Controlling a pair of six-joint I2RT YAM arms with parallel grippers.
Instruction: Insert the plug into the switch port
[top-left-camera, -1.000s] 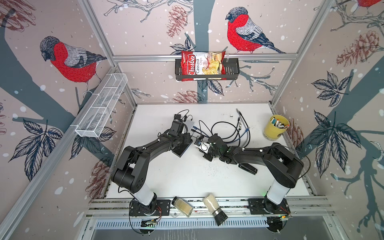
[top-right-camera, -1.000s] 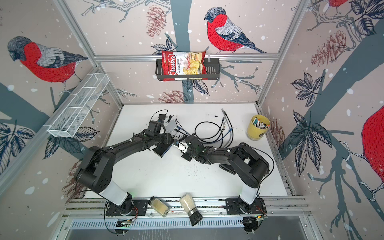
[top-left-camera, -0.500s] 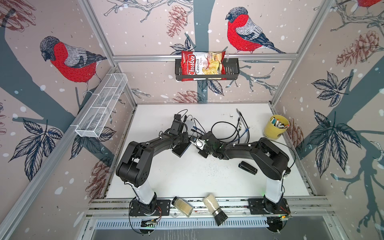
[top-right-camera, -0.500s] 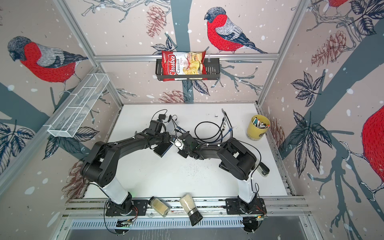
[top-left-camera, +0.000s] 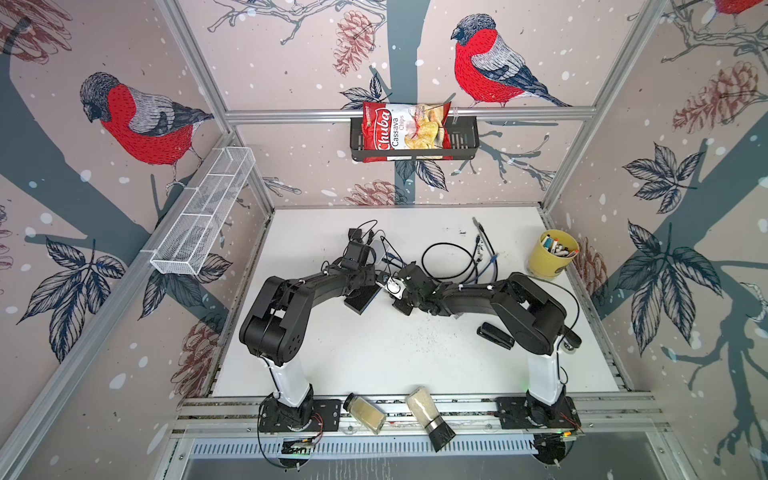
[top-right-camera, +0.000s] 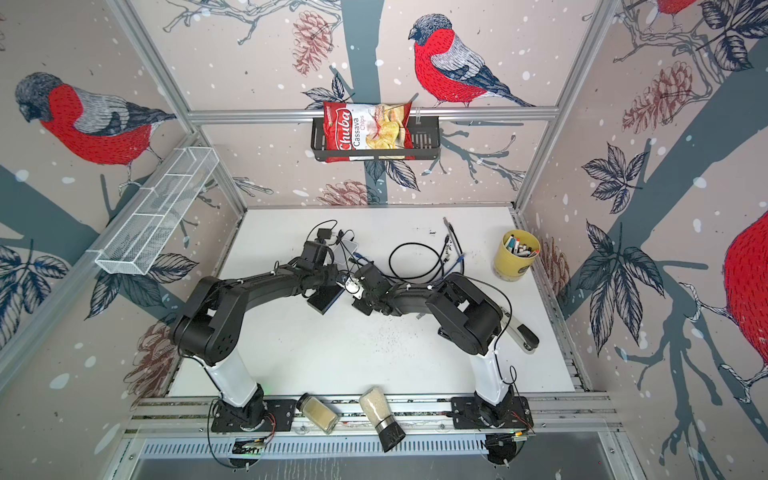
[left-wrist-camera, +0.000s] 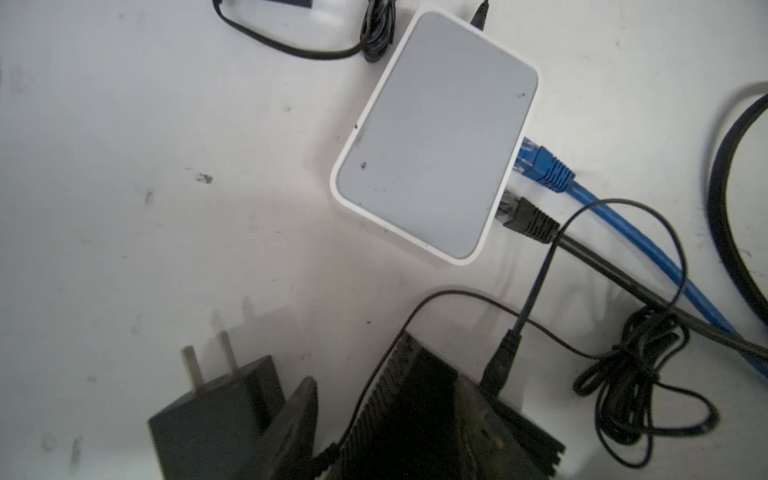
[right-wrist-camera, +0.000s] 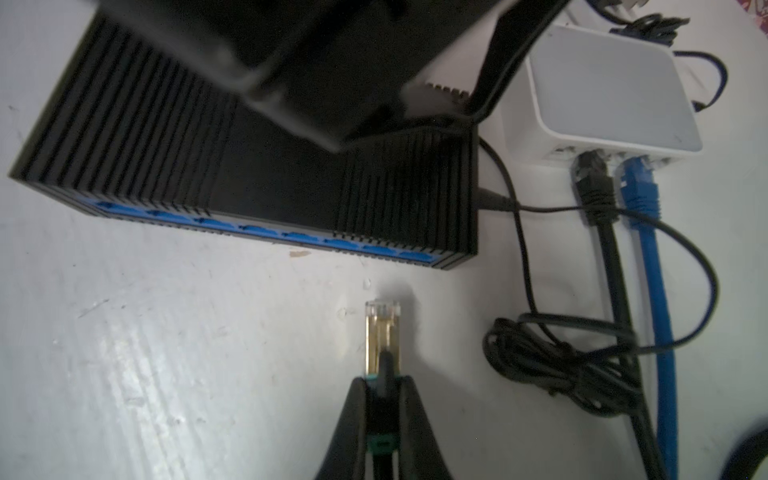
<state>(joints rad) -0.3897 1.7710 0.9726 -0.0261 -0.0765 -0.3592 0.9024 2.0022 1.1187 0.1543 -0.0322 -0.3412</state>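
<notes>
Switch (right-wrist-camera: 270, 174): black, ribbed, blue port strip. Plug (right-wrist-camera: 382, 332): gold, clear tip. Router (left-wrist-camera: 436, 137): grey, white rim. Cup (top-left-camera: 547, 259): yellow. Walls (top-left-camera: 291, 166): pink, red birds.

Top views bright, evenly lit, sharp, wide-angle stretch at 9 and 3 o'clock edges; wrist views dimmer, soft, table (right-wrist-camera: 145, 353) glare beside plug (right-wrist-camera: 382, 328), plug shadow faint, left gripper blurred near lens.
</notes>
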